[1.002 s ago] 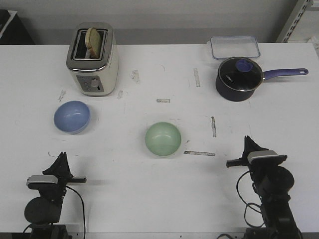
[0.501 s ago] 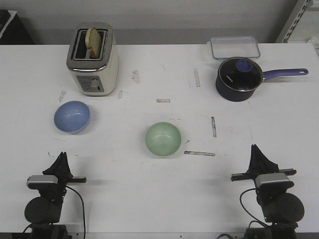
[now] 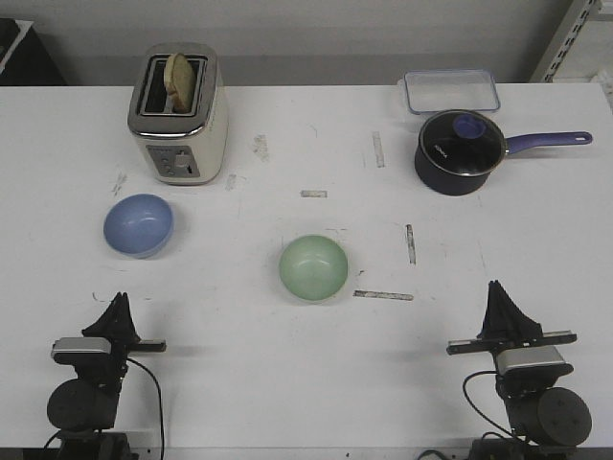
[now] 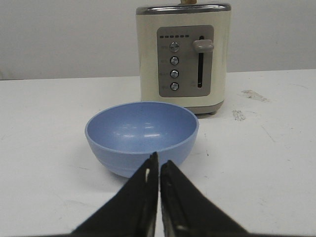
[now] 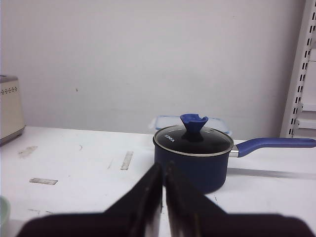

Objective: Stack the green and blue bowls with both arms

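The blue bowl (image 3: 139, 224) (image 4: 142, 135) sits upright on the left of the table, in front of the toaster. The green bowl (image 3: 313, 267) sits upright near the table's middle; only a sliver of its rim (image 5: 3, 210) shows in the right wrist view. My left gripper (image 3: 119, 302) (image 4: 159, 163) rests low near the front edge, shut and empty, its tips pointing at the blue bowl a short way off. At the front right my right gripper (image 3: 501, 290) (image 5: 164, 169) is shut on nothing, facing the saucepan.
A cream toaster (image 3: 179, 113) (image 4: 183, 54) holding toast stands at the back left. A dark purple saucepan (image 3: 461, 151) (image 5: 192, 156) with glass lid stands at the back right, its handle to the right, a clear lidded container (image 3: 451, 91) behind it. Tape strips mark the table.
My right arm has drawn back toward the front edge and risen a little, its gripper turning to face straight ahead. The left arm and both bowls have not moved.
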Controlling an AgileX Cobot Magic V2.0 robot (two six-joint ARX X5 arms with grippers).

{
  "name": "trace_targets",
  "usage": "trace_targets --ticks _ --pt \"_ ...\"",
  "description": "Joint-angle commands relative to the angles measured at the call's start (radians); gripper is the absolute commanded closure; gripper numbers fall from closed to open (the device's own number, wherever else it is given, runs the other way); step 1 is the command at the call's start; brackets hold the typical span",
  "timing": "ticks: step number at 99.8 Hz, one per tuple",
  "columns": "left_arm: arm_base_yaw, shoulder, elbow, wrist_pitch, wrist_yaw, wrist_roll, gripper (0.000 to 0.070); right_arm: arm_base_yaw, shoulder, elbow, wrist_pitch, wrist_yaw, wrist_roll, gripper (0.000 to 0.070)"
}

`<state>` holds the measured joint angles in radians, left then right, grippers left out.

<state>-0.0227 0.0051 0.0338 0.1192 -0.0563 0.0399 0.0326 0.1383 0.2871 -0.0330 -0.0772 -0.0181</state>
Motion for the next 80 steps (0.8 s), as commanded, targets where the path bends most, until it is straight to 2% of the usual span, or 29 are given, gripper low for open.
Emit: trace_targets --ticks 1,33,68,80 --pt "0.001 -0.002 -0.021 0.025 -0.005 0.013 0.0698 0.001 -0.002 0.006 0.011 0.000 0.002 0.0700" --pt "0.003 -0.001 0.005 0.050 -0.006 0.013 0.0697 0.001 -0.002 0.006 0.011 0.000 0.002 0.0700" --pt "0.003 0.064 0.212 -0.071 -0.003 0.012 0.0697 0.001 -0.002 0.006 0.011 0.000 0.002 0.0700" --pt "0.003 0.122 0.301 -0.157 -0.005 0.012 0.0697 0.001 -0.002 0.006 0.011 0.000 0.002 0.0700"
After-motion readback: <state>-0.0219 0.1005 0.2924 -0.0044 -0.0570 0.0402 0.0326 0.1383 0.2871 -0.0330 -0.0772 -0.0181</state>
